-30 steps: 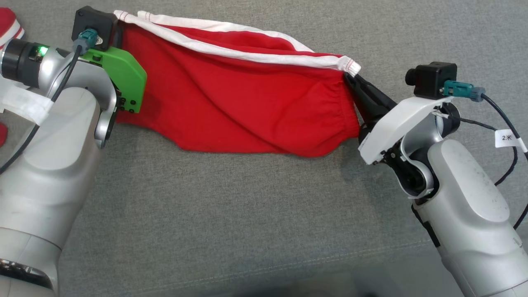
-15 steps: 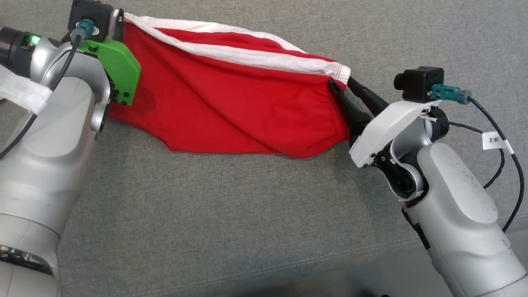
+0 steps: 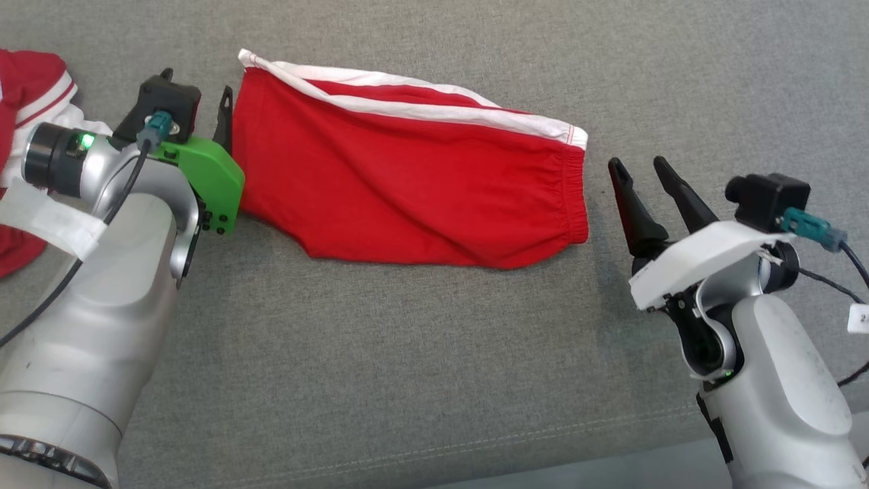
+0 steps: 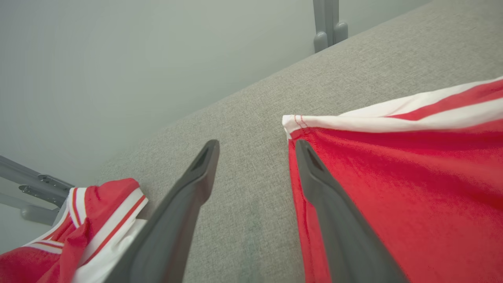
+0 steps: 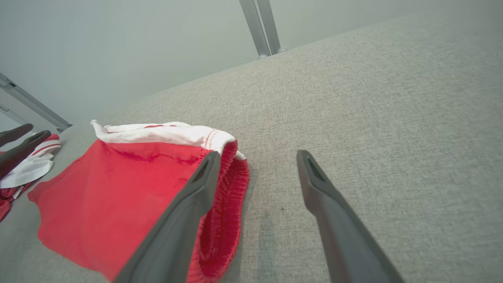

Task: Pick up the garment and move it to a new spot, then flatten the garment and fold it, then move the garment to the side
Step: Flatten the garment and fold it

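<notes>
Grey woven surface (image 3: 407, 367), pale wall behind. Tools first: left gripper (image 3: 197, 81) has its fingers spread, nothing held; one finger lies along the garment's left edge, contact unclear. The right gripper (image 3: 637, 163) is also spread and empty, just off the elasticated right end, apart from it. The garment (image 3: 407, 190) is red shorts lying mid-surface between both grippers, mostly flat with diagonal creases, white bands along the far edge and a wavy near edge. A red-and-white cloth (image 3: 30, 95) is bunched at far left.

Second red garment (image 3: 30, 78), partly off-frame.
</notes>
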Controlling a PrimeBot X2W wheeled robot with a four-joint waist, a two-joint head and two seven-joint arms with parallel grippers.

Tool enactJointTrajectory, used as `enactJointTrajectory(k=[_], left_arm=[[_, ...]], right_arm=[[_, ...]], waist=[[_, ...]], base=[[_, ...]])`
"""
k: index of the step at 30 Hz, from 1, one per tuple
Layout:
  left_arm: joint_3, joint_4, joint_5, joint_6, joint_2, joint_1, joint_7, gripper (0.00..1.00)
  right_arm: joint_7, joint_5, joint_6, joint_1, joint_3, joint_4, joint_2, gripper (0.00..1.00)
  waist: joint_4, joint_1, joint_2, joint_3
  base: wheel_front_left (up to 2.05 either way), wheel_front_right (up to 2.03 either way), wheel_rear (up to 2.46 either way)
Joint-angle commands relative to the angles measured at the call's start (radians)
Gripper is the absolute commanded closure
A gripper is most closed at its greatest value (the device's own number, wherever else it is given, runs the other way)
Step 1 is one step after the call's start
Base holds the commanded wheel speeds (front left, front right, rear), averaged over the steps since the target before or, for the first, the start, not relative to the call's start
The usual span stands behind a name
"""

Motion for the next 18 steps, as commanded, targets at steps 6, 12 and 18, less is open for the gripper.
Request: enactJointTrajectory(k=[6,12,18], left_arm=[[-0.005,0.013,-0.021,-0.003,0.006,0.096,-0.017,0.0],[-0.019,0.022,-0.04,-0.03,0.011,0.149,0.019,0.0],[-0.007,0.047,-0.078,-0.048,0.014,0.174,0.086,0.0]], right_arm=[[-0.112,-0.104,0.0,0.146,-0.034,-0.123,0.016,0.0],[-0.2,-0.234,0.0,0.264,0.0,-0.243,0.026,0.0],[-0.247,-0.313,0.0,0.352,0.005,-0.312,0.05,0.0]], waist=[[0.024,-0.0001,0.0,-0.083],[0.013,-0.0001,0.0,-0.112],[-0.014,-0.0001,0.0,-0.111]], base=[[0.0,0.0,0.0],[0.0,0.0,0.0],[0.0,0.0,0.0]])
